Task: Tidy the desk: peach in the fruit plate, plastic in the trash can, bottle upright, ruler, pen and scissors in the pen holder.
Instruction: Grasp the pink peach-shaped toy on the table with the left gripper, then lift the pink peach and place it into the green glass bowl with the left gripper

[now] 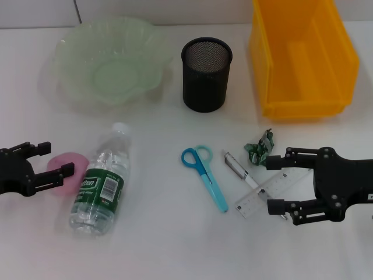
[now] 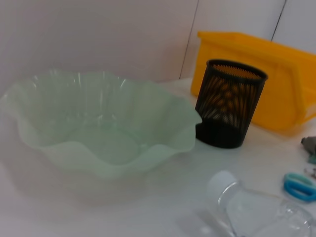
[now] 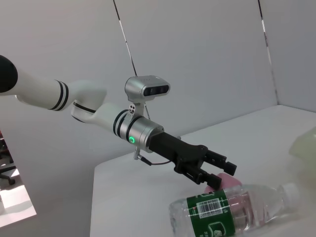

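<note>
Bottle (image 1: 100, 188) lying | left hand (image 1: 56, 158) spread around peach (image 1: 67, 169), contact unclear

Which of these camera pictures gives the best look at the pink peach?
The head view: the peach lies between the open left end effector's fingers. The right wrist view shows a pink sliver behind the bottle. The left wrist view misses it.

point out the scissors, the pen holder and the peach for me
scissors (image 1: 205, 172): head view, on the blades near the pivot, just below the blue and teal handles.
pen holder (image 1: 206, 79): head view, on its black mesh side wall.
peach (image 1: 71, 161): head view, on its pink top, between the left gripper's fingers.
</note>
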You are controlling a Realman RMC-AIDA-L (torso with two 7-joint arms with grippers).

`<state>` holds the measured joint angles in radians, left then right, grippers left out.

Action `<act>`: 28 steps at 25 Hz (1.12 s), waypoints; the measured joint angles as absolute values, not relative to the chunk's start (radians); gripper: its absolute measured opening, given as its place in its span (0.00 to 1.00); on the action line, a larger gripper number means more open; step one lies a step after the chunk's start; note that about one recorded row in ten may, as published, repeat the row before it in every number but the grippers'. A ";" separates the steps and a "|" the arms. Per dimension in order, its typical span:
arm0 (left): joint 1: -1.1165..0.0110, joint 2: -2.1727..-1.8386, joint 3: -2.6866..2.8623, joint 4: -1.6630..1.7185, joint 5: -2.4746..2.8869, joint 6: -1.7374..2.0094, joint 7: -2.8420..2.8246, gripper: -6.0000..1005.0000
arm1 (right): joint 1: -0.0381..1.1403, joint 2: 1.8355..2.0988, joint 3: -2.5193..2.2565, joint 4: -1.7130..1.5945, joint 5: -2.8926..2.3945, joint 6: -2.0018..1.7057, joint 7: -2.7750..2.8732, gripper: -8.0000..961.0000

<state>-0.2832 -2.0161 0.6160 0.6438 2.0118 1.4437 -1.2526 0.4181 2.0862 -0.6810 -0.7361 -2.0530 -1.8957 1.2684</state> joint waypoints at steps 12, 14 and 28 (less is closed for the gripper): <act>-0.286 -2.022 0.617 0.648 2.031 1.405 -1.219 0.58 | 0.413 2.085 -0.681 -0.736 -2.052 -1.896 1.269 0.87; -0.285 -2.023 0.615 0.653 2.031 1.407 -1.225 0.52 | 0.411 2.085 -0.680 -0.736 -2.051 -1.895 1.269 0.87; -0.332 -2.066 0.553 0.820 1.811 1.465 -1.272 0.14 | 0.376 2.081 -0.680 -0.741 -1.987 -1.911 1.271 0.87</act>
<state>-0.3320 -2.0655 0.5527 0.8195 1.8108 1.4654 -1.2716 0.3763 2.0810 -0.6796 -0.7407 -1.9869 -1.9109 1.2709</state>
